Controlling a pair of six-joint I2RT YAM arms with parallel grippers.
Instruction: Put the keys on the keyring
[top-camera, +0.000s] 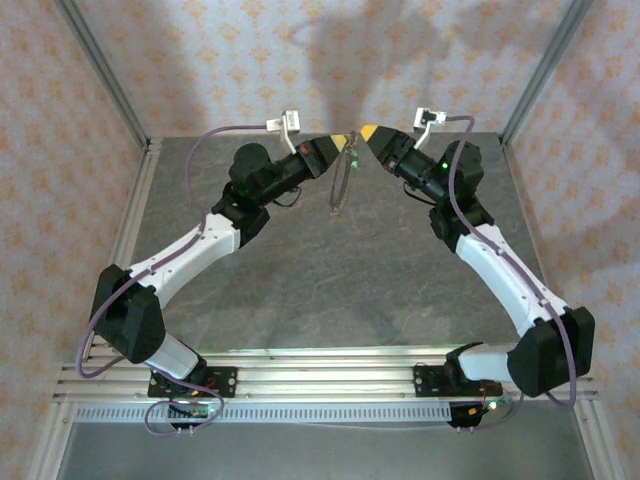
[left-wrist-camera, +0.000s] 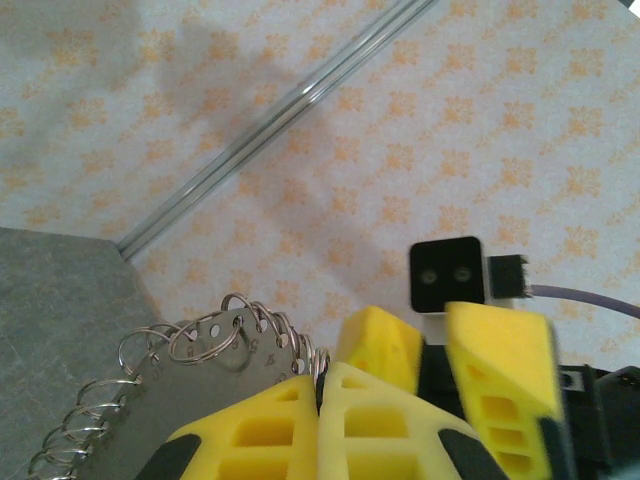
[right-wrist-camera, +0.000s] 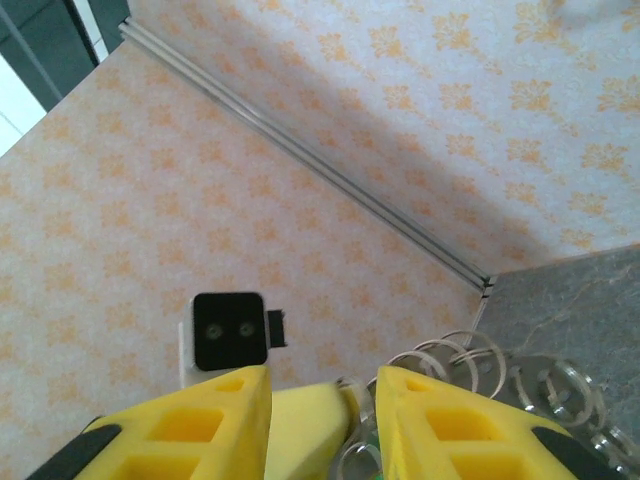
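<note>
Left claw (left-wrist-camera: 320, 385) is clamping keyring (left-wrist-camera: 215, 335); right claw (right-wrist-camera: 322, 385) is gaping.
Advising: pinching firmly, steering right claw clear of keyring looping just ahead of it.

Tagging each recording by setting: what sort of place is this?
Probably a purpose-built robot test cell, not a lived-in room: aluminium frame posts at the corners, patterned wall panels closing in a grey table, and both arms bolted to a rail along its near edge.

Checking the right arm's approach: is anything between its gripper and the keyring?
Nothing separate. The left gripper, shut on the keyring, has a fingertip just beyond the gap of the open right gripper; the ring's coils hang just beside those fingers.
</note>
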